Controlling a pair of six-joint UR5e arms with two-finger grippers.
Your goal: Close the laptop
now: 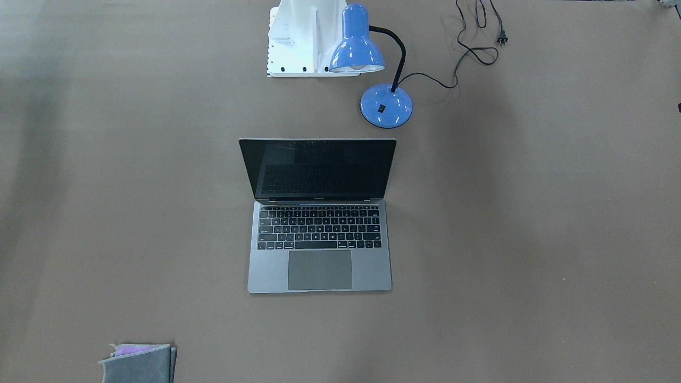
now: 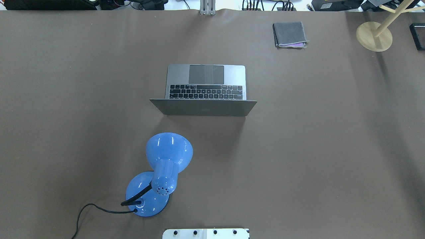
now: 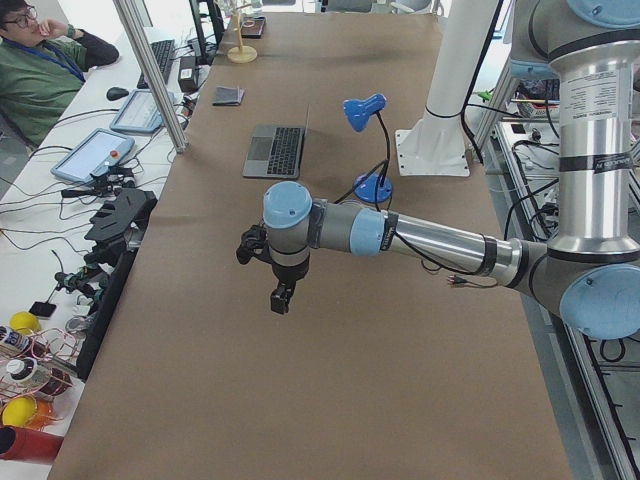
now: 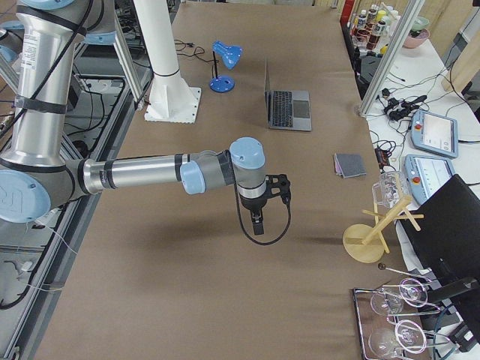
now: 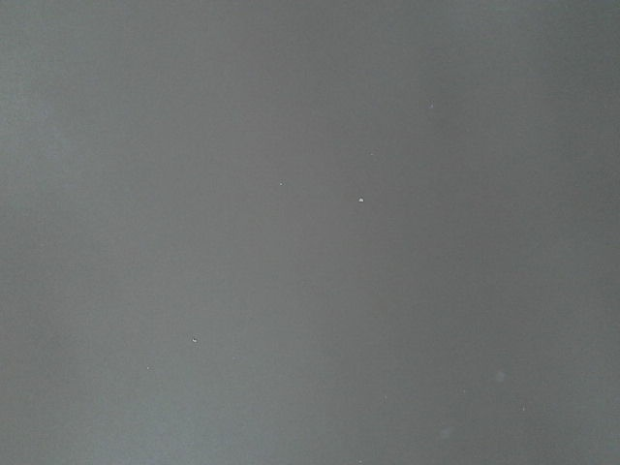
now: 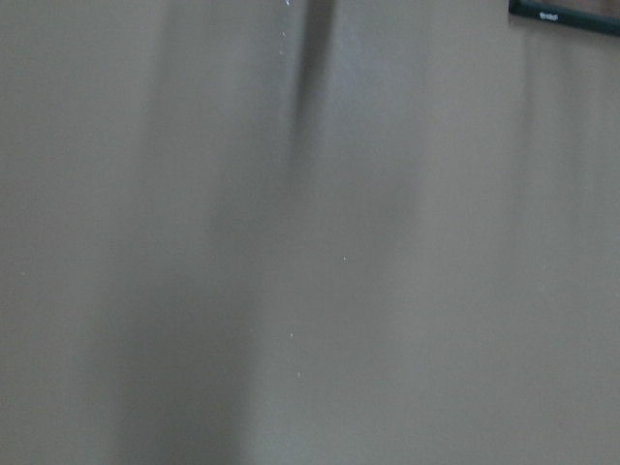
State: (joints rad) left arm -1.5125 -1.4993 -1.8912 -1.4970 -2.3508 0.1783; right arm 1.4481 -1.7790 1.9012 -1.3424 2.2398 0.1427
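Note:
The space-grey laptop (image 1: 319,266) stands open in the middle of the brown table, its dark screen upright and its keyboard facing away from the robot. It also shows in the overhead view (image 2: 206,74) and in both side views (image 3: 275,150) (image 4: 289,109). My left gripper (image 3: 282,298) hangs over bare table far from the laptop, towards the table's left end. My right gripper (image 4: 257,225) hangs over bare table towards the right end. Both show only in the side views, so I cannot tell whether they are open or shut. The wrist views show only table surface, save for the edge of a dark object in the top right corner of the right one.
A blue desk lamp (image 2: 166,166) with a black cord stands between the robot's base (image 2: 206,233) and the laptop's lid. A folded grey cloth (image 2: 289,34) lies at the far right. A wooden stand (image 2: 373,36) is at the far right corner.

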